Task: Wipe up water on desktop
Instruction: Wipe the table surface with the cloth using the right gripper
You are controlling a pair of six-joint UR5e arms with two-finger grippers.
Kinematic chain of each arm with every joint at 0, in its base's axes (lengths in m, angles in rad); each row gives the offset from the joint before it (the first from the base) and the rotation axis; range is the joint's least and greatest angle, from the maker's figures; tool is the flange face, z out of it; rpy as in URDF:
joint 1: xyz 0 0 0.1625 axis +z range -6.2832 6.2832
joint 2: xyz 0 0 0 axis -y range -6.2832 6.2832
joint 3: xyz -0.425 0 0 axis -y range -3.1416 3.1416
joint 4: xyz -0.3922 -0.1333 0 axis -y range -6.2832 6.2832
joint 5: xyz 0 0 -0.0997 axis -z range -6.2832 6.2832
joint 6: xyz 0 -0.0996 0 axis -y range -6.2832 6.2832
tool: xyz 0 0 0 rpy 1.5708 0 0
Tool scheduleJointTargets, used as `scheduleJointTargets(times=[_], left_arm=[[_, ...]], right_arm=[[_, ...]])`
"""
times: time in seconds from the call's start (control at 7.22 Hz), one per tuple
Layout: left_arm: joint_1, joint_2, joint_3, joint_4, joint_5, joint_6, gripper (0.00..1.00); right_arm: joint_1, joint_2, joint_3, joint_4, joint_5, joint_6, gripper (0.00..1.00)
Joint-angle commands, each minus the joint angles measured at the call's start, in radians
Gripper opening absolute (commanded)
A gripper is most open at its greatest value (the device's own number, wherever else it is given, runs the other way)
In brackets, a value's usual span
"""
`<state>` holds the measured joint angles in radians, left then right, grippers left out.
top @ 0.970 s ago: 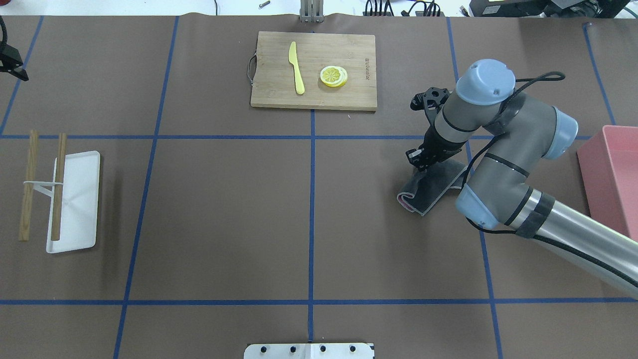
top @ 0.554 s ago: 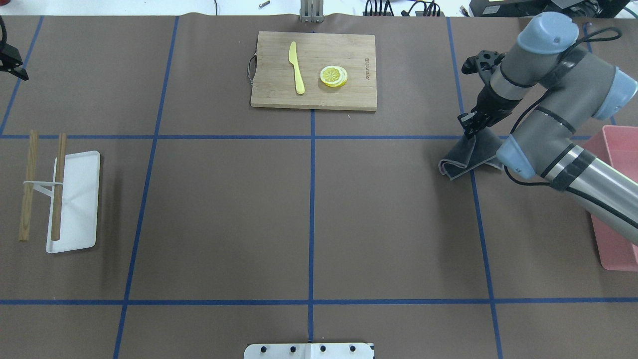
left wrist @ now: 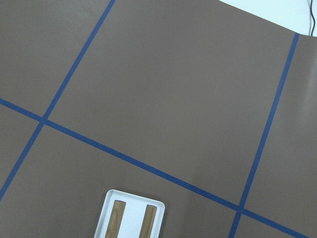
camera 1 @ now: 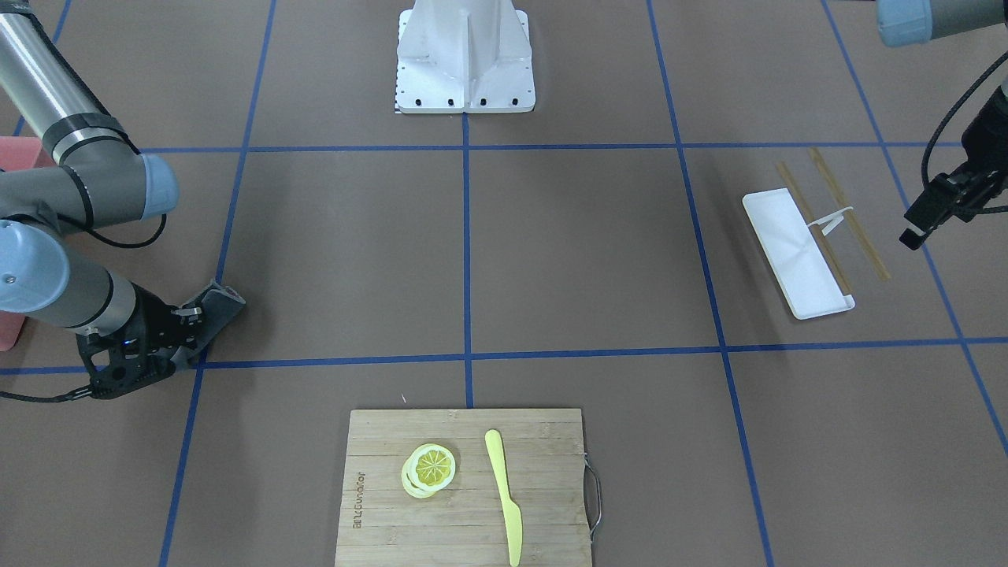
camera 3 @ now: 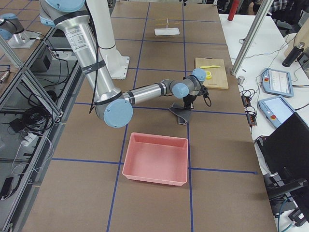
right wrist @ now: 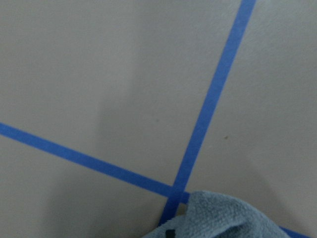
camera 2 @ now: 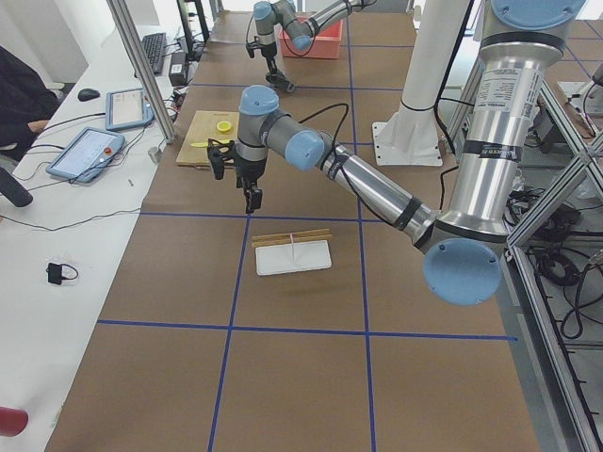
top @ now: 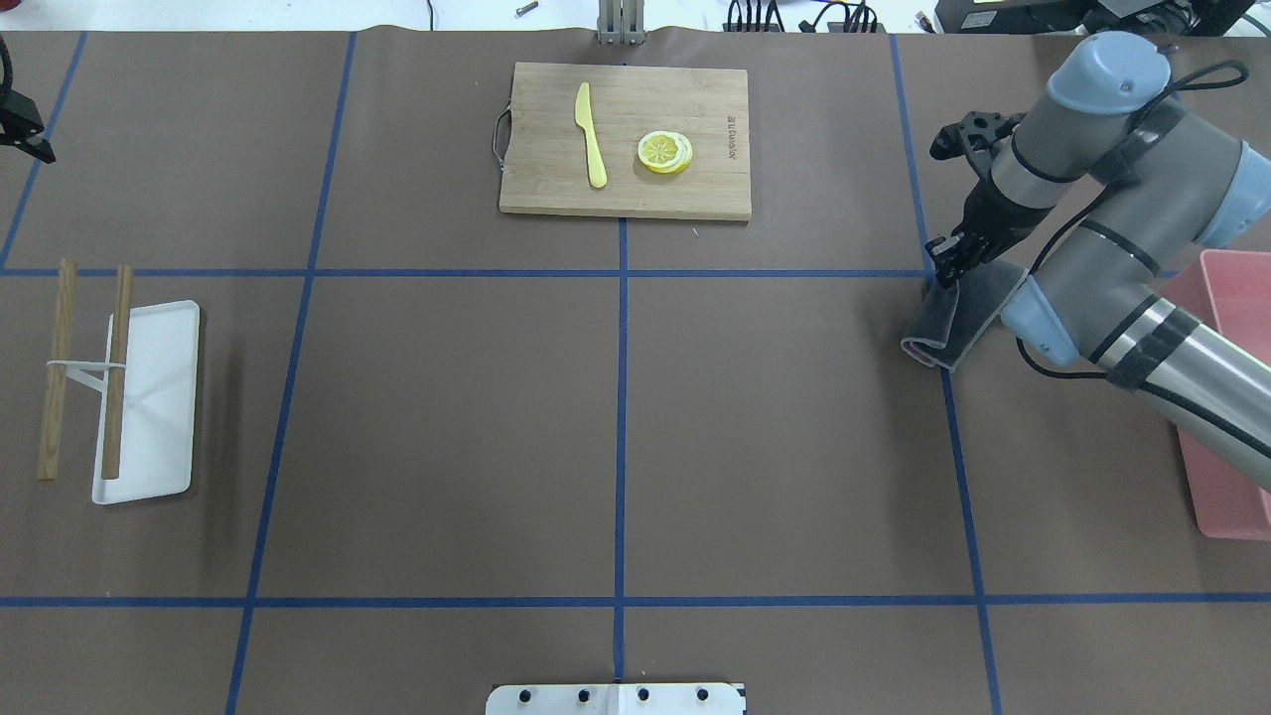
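My right pincer [top: 946,270] grips the gray cloth [top: 951,323] by its far end; the cloth trails down onto the tabletop [top: 775,397]. Long axis runs far-to-near, slightly diagonal. Left pincer [camera 1: 917,230]: can't tell.

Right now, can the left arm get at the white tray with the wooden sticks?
Probably yes. The left pincer hangs just beside the white tray, above bare desktop, with nothing between them.
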<state>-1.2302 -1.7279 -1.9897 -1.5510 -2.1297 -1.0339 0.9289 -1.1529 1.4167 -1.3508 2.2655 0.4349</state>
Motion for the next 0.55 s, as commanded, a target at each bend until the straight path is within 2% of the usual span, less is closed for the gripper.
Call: scheduleJointTargets(times=[0.0, 0.28, 0.42], left_arm=[[0.002, 0.013, 0.017, -0.004, 0.001, 0.006, 0.99], [0.000, 0.013, 0.040, -0.020, 0.001, 0.021, 0.99], [-0.003, 0.013, 0.046, -0.020, 0.001, 0.040, 0.99]], right_arm=[[-0.109, -0.054, 0.124, 0.009, -0.007, 0.155, 0.00], [-0.253, -0.126, 0.298, 0.010, -0.021, 0.349, 0.00], [-0.345, -0.128, 0.356, 0.010, -0.068, 0.475, 0.00]])
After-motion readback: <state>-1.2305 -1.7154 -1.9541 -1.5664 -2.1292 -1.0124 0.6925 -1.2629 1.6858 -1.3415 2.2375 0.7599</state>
